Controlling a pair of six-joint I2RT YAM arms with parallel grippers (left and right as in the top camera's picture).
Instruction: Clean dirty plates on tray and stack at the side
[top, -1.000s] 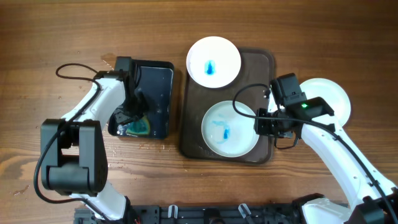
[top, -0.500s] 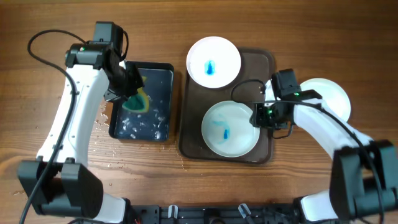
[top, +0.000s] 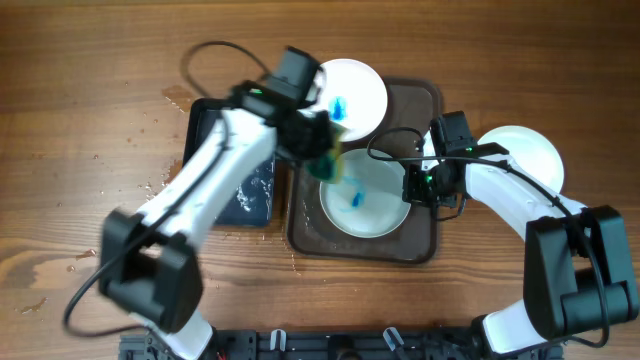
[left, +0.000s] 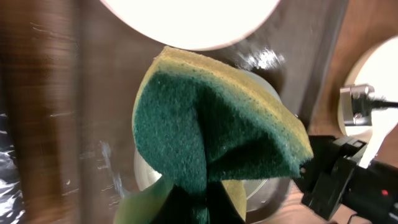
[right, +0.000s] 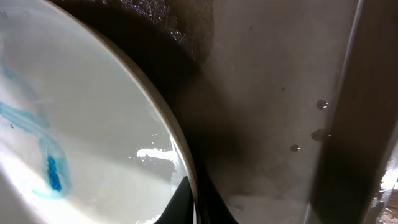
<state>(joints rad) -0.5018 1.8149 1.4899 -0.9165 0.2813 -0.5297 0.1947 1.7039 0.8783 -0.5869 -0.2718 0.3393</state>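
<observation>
The dark brown tray (top: 415, 105) holds two white plates. The near plate (top: 375, 205) has a blue smear at its centre and also fills the left part of the right wrist view (right: 74, 124). The far plate (top: 362, 85), also smeared blue, overhangs the tray's back left corner. A third plate (top: 530, 155) lies on the table to the right. My left gripper (top: 328, 158) is shut on a green and yellow sponge (left: 211, 130) just above the near plate's left rim. My right gripper (top: 412, 188) is shut on the near plate's right rim (right: 186, 180).
A black glossy tray (top: 250, 185) holding water lies left of the brown tray, partly under my left arm. Water drops spot the table around it. The brown tray's raised right rim (right: 348, 124) runs beside my right gripper.
My left arm has carried the sponge from the black tray rightward to the near plate. My right gripper has moved down and closed on that plate's right rim.
</observation>
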